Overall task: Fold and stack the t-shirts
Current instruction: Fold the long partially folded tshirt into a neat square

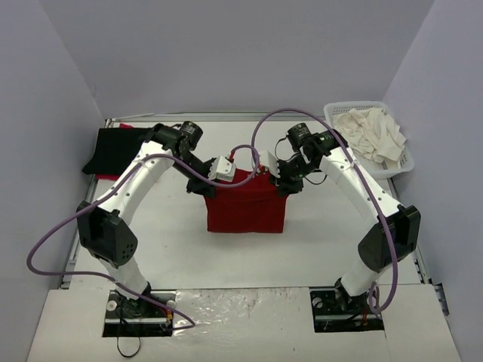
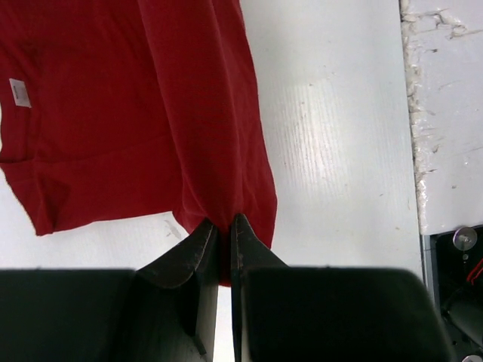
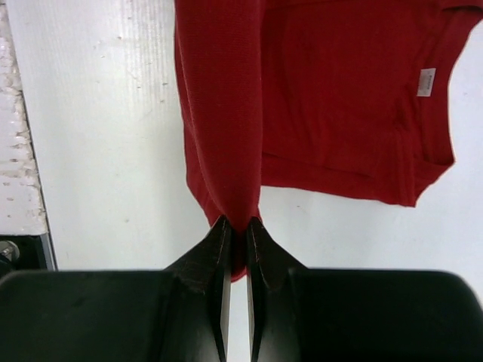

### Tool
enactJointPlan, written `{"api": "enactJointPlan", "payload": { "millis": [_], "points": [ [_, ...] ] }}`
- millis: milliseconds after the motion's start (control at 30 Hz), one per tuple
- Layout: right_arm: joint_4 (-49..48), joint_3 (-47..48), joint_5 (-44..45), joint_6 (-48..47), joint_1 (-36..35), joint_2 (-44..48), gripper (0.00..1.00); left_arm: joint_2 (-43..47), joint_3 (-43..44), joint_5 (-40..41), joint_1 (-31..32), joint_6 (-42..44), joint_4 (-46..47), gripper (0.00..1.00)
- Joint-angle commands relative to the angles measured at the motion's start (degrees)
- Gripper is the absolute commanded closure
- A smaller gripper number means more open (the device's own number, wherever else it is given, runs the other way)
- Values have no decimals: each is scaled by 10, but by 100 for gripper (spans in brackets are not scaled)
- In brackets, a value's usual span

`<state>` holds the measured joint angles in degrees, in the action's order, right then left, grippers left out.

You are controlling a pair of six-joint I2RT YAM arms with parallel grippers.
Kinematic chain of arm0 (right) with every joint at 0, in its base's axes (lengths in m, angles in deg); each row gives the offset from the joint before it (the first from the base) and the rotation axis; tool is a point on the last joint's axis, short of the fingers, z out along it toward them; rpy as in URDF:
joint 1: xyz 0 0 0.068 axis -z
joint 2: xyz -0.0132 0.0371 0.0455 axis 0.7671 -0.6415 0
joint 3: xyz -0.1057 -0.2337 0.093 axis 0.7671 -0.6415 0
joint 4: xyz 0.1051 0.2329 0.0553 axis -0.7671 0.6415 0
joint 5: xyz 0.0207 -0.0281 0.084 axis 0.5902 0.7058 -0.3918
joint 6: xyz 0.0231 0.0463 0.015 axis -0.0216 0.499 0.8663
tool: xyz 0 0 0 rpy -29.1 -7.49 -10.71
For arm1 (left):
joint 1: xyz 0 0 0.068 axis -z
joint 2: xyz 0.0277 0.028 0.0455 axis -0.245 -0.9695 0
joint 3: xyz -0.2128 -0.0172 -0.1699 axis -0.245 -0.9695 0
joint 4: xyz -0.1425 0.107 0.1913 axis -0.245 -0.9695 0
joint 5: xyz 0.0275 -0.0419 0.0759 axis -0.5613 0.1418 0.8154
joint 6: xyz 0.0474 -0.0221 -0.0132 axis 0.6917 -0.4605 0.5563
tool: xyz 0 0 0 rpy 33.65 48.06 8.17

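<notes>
A dark red t-shirt [image 1: 247,205] hangs partly lifted over the middle of the white table, its lower part lying on the surface. My left gripper [image 1: 209,188] is shut on its far left corner, and the pinched cloth shows in the left wrist view [image 2: 224,226]. My right gripper [image 1: 281,183] is shut on its far right corner, and the pinched cloth shows in the right wrist view [image 3: 238,226]. A small white neck label shows in both wrist views [image 2: 19,92] [image 3: 426,82]. A black t-shirt [image 1: 115,150] lies at the far left over a bright red one [image 1: 110,178].
A white lattice basket [image 1: 404,160] at the far right holds crumpled cream-white cloth [image 1: 373,134]. Purple cables loop over both arms. The table's metal edge [image 1: 415,256] runs along the right side.
</notes>
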<state>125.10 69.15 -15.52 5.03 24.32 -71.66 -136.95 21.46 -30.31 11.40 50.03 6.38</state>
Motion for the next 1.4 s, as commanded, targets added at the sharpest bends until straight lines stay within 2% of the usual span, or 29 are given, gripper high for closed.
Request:
{"api": "enactJointPlan", "payload": {
  "millis": [0,333,567,900,1167,1367],
  "points": [
    [10,39,13,-6,14,-17,100,-13,48,6,-11,3,-128,98],
    [-6,121,24,-19,43,-111,100,-108,148,8,-46,35,-162,98],
    [-8,184,30,-31,69,-179,100,-194,255,2,-60,60,-195,98],
    [-12,246,32,-45,101,-277,100,-308,360,10,-66,57,-196,98],
    [-16,304,21,-46,107,-362,100,-354,379,12,-69,63,-196,98],
    [-16,374,-1,-33,105,-407,100,-352,381,2,-84,62,-196,98]
  ]
}}
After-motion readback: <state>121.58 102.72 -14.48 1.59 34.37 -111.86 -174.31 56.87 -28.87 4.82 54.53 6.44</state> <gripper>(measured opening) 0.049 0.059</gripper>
